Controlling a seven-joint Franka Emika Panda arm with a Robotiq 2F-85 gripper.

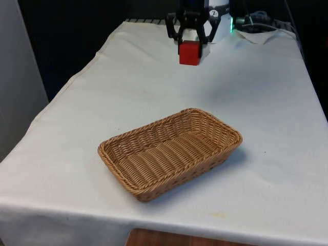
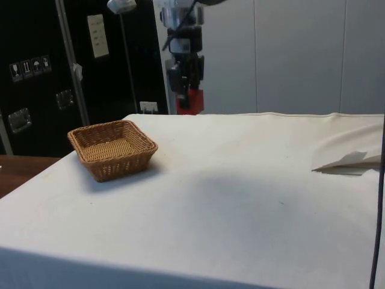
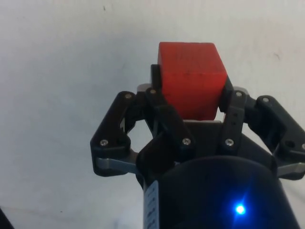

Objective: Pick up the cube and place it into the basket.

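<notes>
The pick-up half of the job looks done: the gripper (image 1: 190, 42) is pinching the red cube (image 1: 189, 53) between its two fingers (image 3: 157, 81), one on each side face, and the wrist view shows the block seated squarely between them with white cloth beneath it. In the side view the cube (image 2: 190, 102) hangs well above the table (image 2: 252, 180), clear of the cloth, so it is lifted and not resting on anything. What is left is the carry and the release. The wicker basket (image 1: 231, 148) sits empty on the cloth, and in the front view it lies at about six o'clock from the cube, well apart from it, nearer that camera's edge of the table. In the side view the basket (image 2: 112, 150) stands at about eight o'clock from the held cube, again well apart. By my reading the task is roughly halfway: the cube must travel across the open cloth until it hangs over the basket's hollow, come down inside the rim, and be let go there. Nothing stands between the two, so the path looks free; the basket's low walls call for only a modest descent before the fingers part.
</notes>
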